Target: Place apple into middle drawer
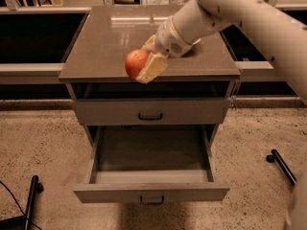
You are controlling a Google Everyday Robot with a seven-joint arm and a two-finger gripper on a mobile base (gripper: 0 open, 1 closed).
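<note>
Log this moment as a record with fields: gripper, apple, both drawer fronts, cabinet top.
gripper: above the front edge of the cabinet top, closed around the apple
apple: orange-red, held in the gripper, not in any drawer
middle drawer: pulled out, tray bare inside, below the apple
upper drawer: closed, dark loop handle at centre
cabinet top: brown, glossy
task status: apple not yet placed
</note>
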